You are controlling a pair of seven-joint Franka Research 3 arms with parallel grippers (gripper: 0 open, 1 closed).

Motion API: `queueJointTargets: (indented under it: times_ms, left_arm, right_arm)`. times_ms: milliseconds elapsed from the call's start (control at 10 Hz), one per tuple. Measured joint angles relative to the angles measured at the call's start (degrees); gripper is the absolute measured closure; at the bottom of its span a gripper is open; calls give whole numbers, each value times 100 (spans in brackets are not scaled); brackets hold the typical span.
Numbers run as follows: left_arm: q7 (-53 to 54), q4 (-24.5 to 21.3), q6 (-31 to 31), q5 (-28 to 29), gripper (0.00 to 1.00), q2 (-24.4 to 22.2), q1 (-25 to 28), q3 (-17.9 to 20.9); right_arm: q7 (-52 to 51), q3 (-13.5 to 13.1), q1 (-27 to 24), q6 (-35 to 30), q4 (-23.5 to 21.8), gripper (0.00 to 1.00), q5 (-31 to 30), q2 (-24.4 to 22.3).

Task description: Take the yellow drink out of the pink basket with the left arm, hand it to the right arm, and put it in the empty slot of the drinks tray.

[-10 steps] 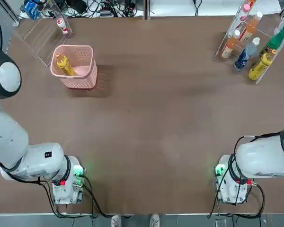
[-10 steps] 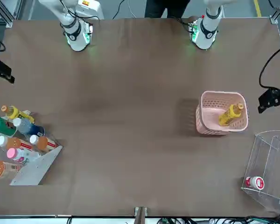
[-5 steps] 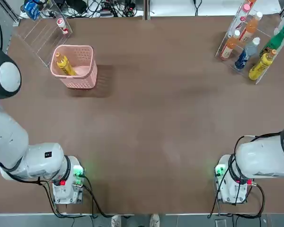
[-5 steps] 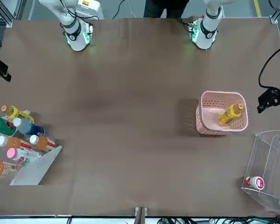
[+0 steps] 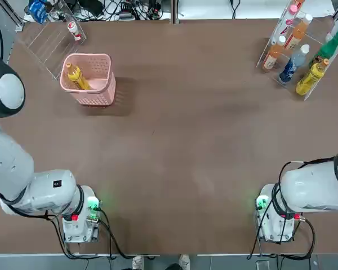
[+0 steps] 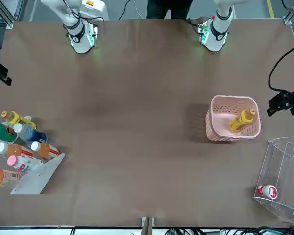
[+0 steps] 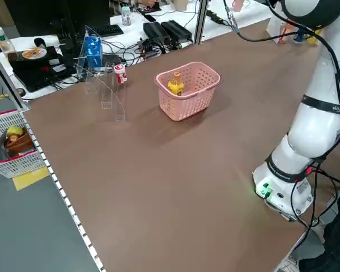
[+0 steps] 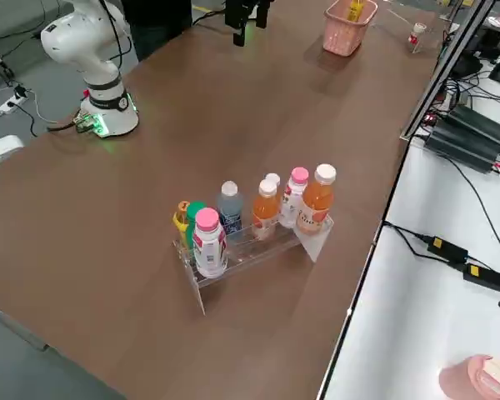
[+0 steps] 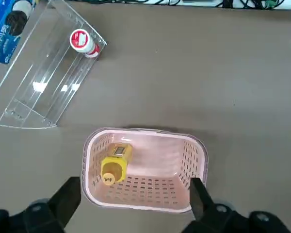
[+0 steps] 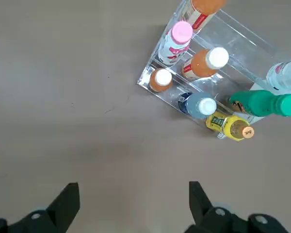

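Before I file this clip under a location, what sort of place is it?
Most likely a robotics lab or test cell: two white arms are bolted to a brown table, cables and power supplies crowd the benches alongside, and staged props, a pink basket and a clear drinks tray, sit out.

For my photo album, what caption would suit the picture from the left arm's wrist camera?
Left gripper open above the pink basket, the yellow drink standing inside.

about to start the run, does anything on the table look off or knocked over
Mostly tidy. The yellow drink stands upright inside the pink basket, and a small red-and-white bottle stands upright in the clear rack beyond it. No spills visible.
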Motion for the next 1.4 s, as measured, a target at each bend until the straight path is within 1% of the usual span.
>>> queueJointTargets:
  times_ms: [100,300,500,700,1100,1400]
  left_arm:
    - [-5,-21,-80,0,1,3,15,5]
    - [-6,-108,-26,0,2,65,46,7]
    - [-6,-300,341,0,2,180,54,7]
    - [-7,-637,703,0,2,228,56,7]
    - [-11,-939,949,0,3,240,59,9]
    - [-12,-1149,1165,0,3,359,59,9]
  right_arm:
    - [0,6,0,0,1,0,0,0]
    - [0,16,1,-25,8,0,3,0]
    - [0,48,9,-58,12,0,7,0]
    - [0,59,11,-103,15,0,7,0]
    - [-2,119,63,-166,18,0,15,0]
    - [-1,136,151,-166,19,0,15,0]
